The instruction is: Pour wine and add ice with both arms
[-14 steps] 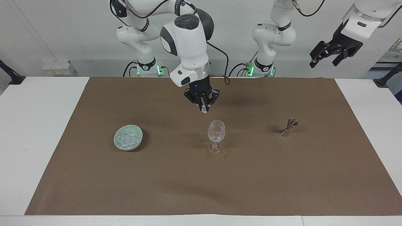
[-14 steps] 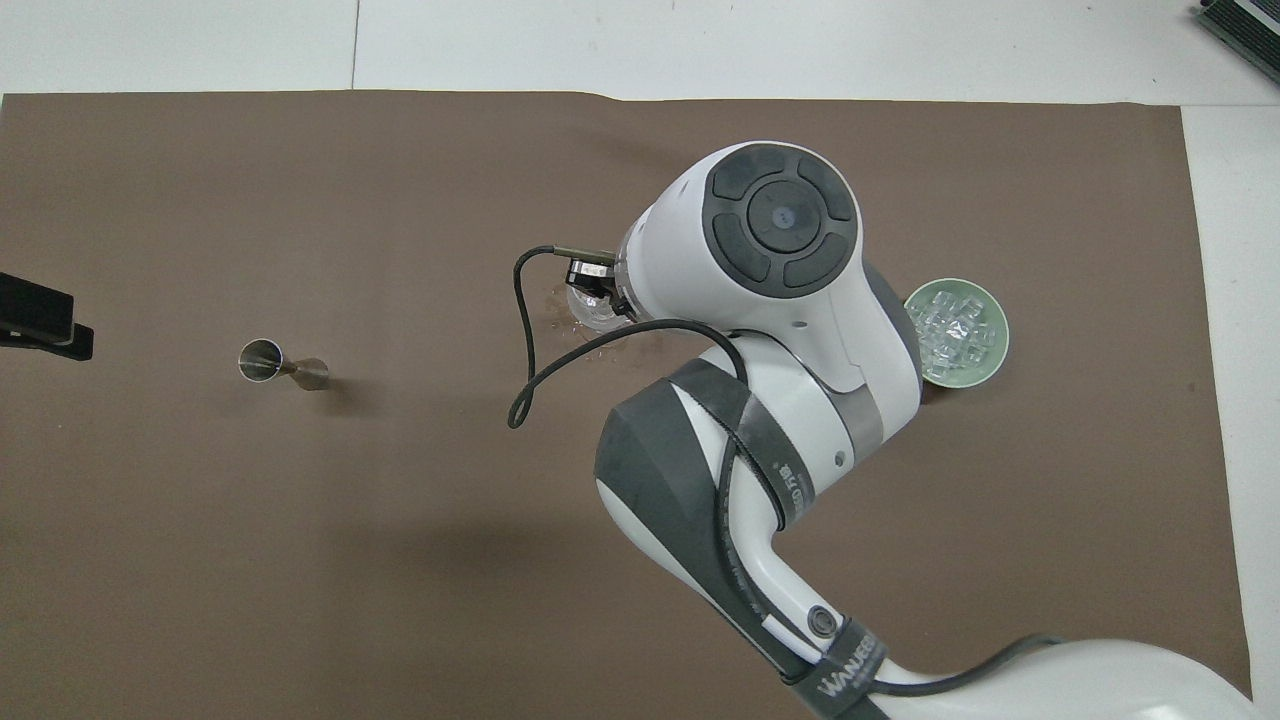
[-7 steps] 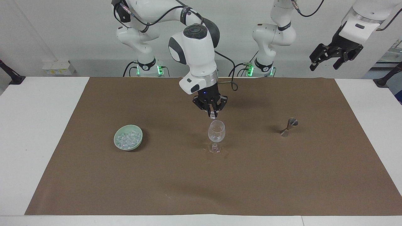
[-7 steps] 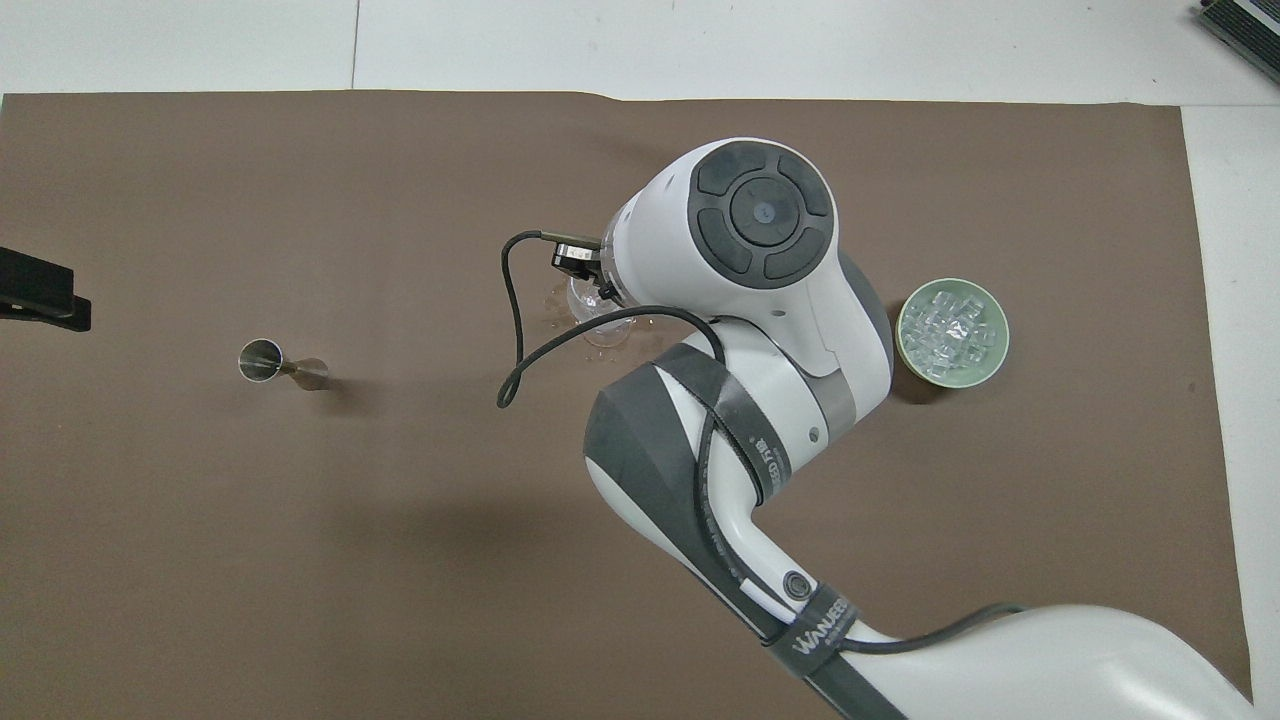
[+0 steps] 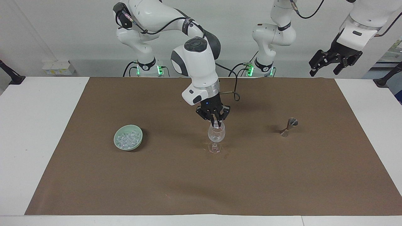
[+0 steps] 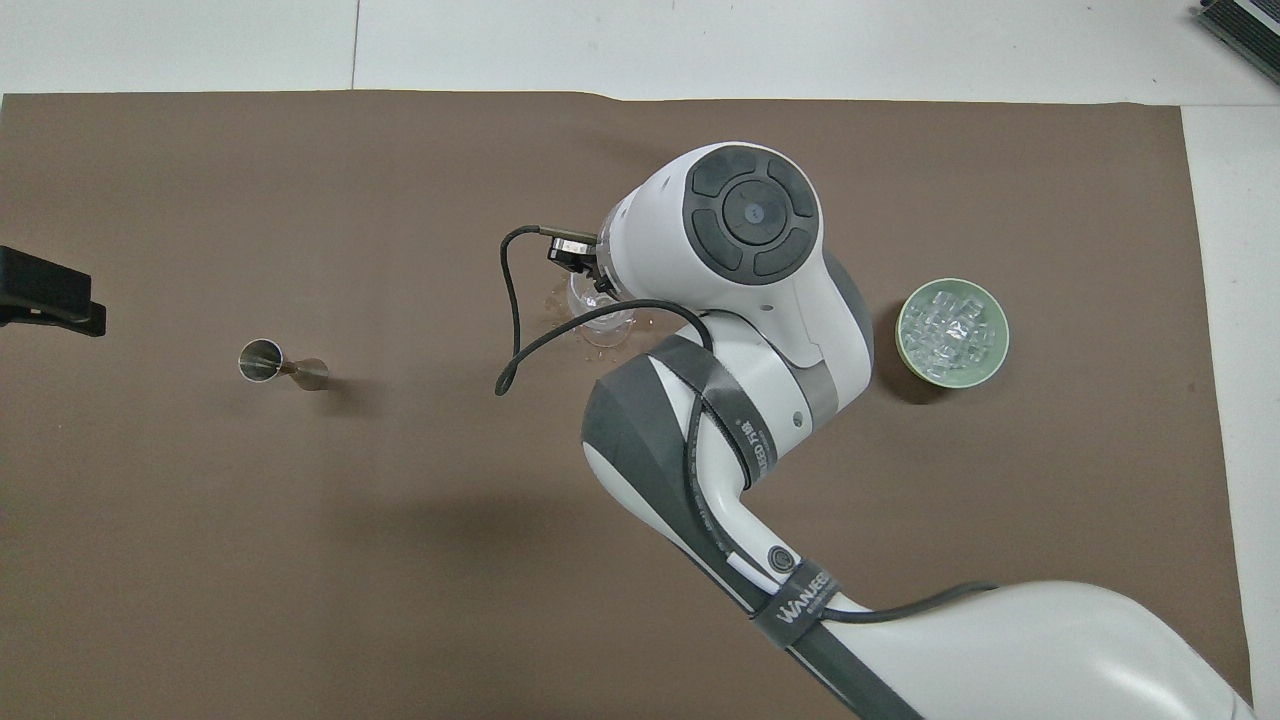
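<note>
A clear stemmed glass (image 5: 216,135) stands mid-mat, mostly hidden under the right arm in the overhead view (image 6: 592,318). My right gripper (image 5: 216,125) points down with its tips at the glass's rim, shut on a small chunk of ice. More ice (image 5: 127,138) (image 6: 950,330) fills a pale green bowl (image 5: 141,135) (image 6: 952,381) toward the right arm's end. My left gripper (image 5: 324,70) hangs open and high over the left arm's end of the table, holding nothing. Wine is out of view.
A small metal jigger (image 5: 288,127) (image 6: 283,366) stands on the brown mat (image 5: 201,188) toward the left arm's end. A few wet spots mark the mat around the glass's foot. White table borders the mat at both ends.
The right gripper has come down and across with the ice chunk, from above the mat beside the glass to the glass's rim. The left gripper barely moved.
</note>
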{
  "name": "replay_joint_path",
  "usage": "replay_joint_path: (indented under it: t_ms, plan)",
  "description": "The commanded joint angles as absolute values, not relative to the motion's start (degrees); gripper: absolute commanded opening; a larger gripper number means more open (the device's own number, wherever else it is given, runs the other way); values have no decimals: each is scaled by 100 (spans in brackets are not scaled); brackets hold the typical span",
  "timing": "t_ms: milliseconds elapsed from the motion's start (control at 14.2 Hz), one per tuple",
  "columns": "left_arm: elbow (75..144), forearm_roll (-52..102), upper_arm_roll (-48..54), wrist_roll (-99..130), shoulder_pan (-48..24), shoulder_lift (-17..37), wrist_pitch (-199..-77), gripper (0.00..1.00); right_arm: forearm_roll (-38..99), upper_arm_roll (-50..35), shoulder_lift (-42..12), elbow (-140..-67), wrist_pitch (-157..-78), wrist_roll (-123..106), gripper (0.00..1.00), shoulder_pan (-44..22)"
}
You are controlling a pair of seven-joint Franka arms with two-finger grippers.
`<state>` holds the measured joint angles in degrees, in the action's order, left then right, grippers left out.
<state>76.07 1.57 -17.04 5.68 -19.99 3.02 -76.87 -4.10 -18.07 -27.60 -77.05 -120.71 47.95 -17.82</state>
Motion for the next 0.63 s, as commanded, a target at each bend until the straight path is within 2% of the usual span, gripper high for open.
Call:
replay_joint_path:
  t_ms: [0,140,491,561]
  plan:
    - [7805,61,-1758,518,-2074,132,-7778,100,-527,-1854,-2813,-7708,-12252,4975,0,-1767]
    - [7813,62,-1749,501,-2066,132,-7813,100,-484,-1854,-2812,-7708,-12261,4975,0,-1767]
    - [7901,62,-1758,501,-2039,79,-7796,100,-483,-1854,-2812,-7831,-12252,4983,15,-1775]
    - [7927,62,-1653,492,-1882,70,-7787,100,-475,-1854,-2812,-7831,-12252,4983,15,-1784]
